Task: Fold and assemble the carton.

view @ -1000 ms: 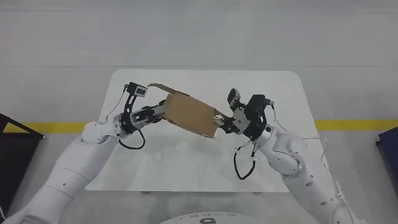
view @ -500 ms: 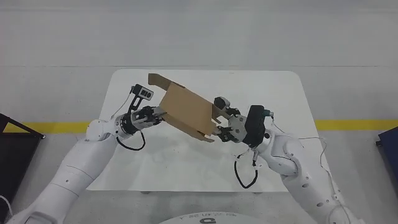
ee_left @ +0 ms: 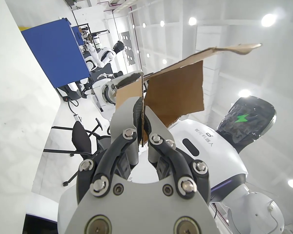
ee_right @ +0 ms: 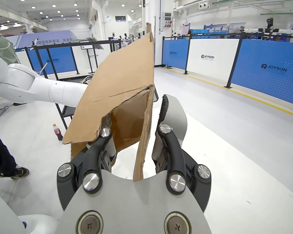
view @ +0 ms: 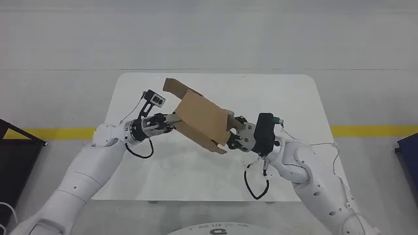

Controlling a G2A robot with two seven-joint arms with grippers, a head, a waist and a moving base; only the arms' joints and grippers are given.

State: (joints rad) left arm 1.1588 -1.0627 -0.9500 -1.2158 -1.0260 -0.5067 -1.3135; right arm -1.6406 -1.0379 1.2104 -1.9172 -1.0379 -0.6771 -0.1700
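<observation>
A brown carton (view: pixel 199 121) hangs tilted above the white table (view: pixel 287 91), between my two arms, with its flaps loose. My left gripper (view: pixel 171 121) is shut on a thin edge of the carton (ee_left: pixel 175 91); the cardboard is pinched between both pads at the gripper (ee_left: pixel 142 113). At the opposite end, my right gripper (view: pixel 232 134) stands open around a side wall of the carton (ee_right: pixel 122 74). The near finger (ee_right: pixel 171 113) is clear of the cardboard, and the other is hidden behind the panel, on either side of the right gripper (ee_right: pixel 139 108).
Bare table surface (view: pixel 196 176) lies under and around the carton. A black cable (view: pixel 251 183) loops below my right arm. A yellow floor line (view: pixel 372 130) runs behind the table, and a dark object (view: pixel 16 134) sits off the left edge.
The carton has tipped up more steeply and its far flap has risen. My right gripper has moved in toward the carton's near end; the left gripper has shifted slightly right with its hold kept.
</observation>
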